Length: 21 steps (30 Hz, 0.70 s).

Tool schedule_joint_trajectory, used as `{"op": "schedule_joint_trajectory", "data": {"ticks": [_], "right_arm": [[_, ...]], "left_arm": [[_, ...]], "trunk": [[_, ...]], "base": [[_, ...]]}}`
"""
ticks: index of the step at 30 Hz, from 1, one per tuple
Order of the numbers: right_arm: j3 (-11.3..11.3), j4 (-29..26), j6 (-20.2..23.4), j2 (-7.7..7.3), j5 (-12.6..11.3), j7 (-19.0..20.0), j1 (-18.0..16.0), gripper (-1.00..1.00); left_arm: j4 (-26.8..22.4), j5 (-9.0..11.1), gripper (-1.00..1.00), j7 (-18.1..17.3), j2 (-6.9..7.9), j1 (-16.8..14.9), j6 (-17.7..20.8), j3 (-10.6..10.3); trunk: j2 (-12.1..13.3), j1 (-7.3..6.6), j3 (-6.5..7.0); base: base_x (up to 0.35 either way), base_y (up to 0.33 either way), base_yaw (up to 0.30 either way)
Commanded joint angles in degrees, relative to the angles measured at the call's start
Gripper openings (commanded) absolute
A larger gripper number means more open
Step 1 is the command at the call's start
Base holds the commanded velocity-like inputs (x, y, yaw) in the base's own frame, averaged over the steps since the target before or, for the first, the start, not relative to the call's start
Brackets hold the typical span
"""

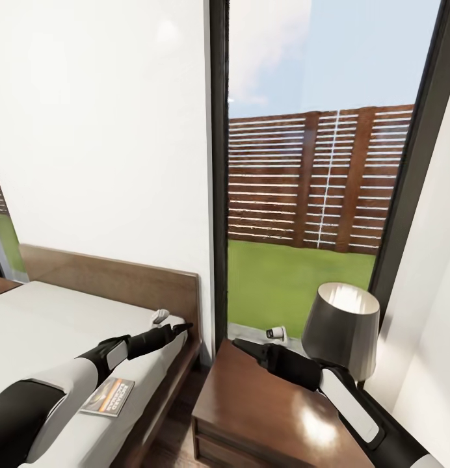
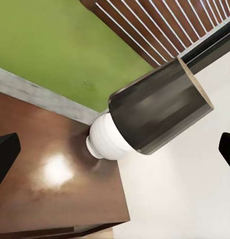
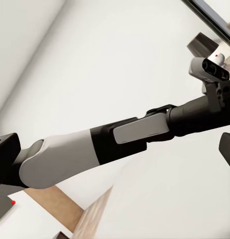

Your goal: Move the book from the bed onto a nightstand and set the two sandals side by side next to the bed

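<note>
Glossy reddish-brown nightstand [image 1: 270, 416], grey lamp shade [image 1: 342, 328], orange-banded pale book [image 1: 109, 395].

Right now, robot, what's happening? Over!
Both grippers empty, left gripper above the bed. Book on the mattress, untouched. Lamp stands on the nightstand.

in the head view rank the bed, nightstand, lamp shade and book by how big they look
1. bed
2. nightstand, cut off by the frame edge, so its rank against the bed is unsure
3. lamp shade
4. book
</note>
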Motion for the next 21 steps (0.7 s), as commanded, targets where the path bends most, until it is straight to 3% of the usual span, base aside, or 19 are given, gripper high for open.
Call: {"op": "schedule_joint_trajectory", "data": {"ticks": [1, 21], "right_arm": [[0.1, 0.0, 0.4, -0.06, -0.6, -0.1, -0.1, 1.0], [0.0, 0.1, 0.4, -0.37, -0.6, -0.1, -0.1, 1.0]], "left_arm": [[0.0, 0.6, 1.0, -0.1, 0.02, 0.0, 0.5, -0.4], [0.0, 0.7, 1.0, -0.1, -0.09, 0.9, 0.5, -0.4]], "trunk": [[-0.5, 0.23, -0.26], [-8.5, 4.62, -3.85]], "base": [[0.0, 0.0, 0.0], [0.0, 0.0, 0.0]]}}
